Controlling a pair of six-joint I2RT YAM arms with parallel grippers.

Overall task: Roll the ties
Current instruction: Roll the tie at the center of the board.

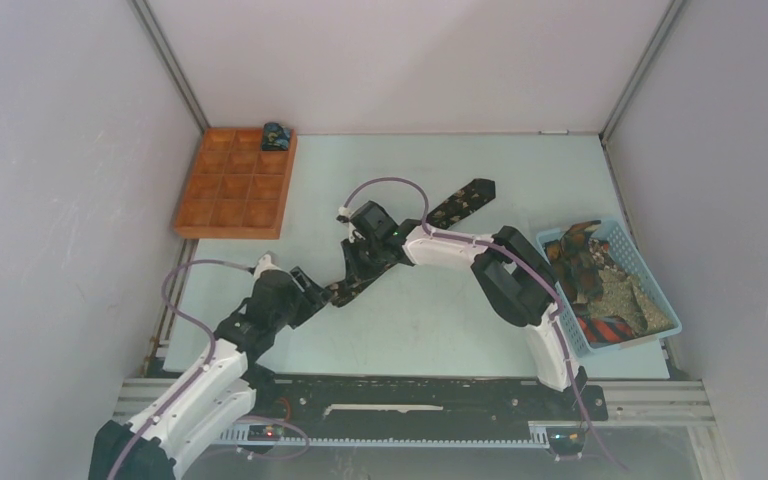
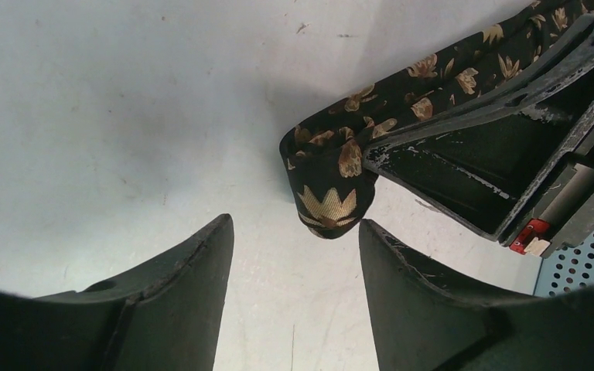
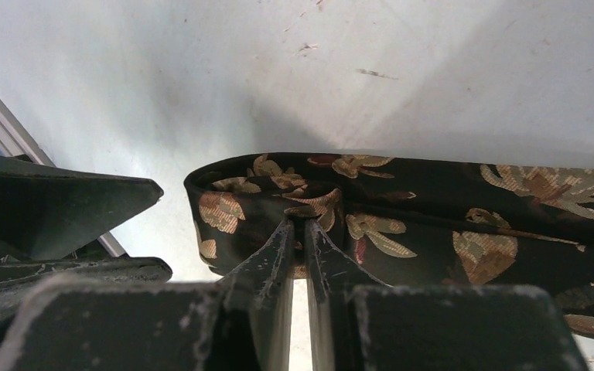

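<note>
Pale flat table [image 1: 440,320], long black fabric necktie with tan leaf pattern [image 3: 448,193] stretched diagonally across it, right gripper [image 3: 300,226] clamped on its folded narrow end, left gripper [image 2: 294,228] jaws apart and empty, fold just ahead of its fingertips, not touching.

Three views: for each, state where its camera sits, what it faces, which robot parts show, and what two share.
Top external: above and behind, looking down at the table; left arm, right arm.
Left wrist: faces the folded tie; open left gripper.
Right wrist: faces that fold; right gripper pinching it.
Wrist views share the tie.
</note>
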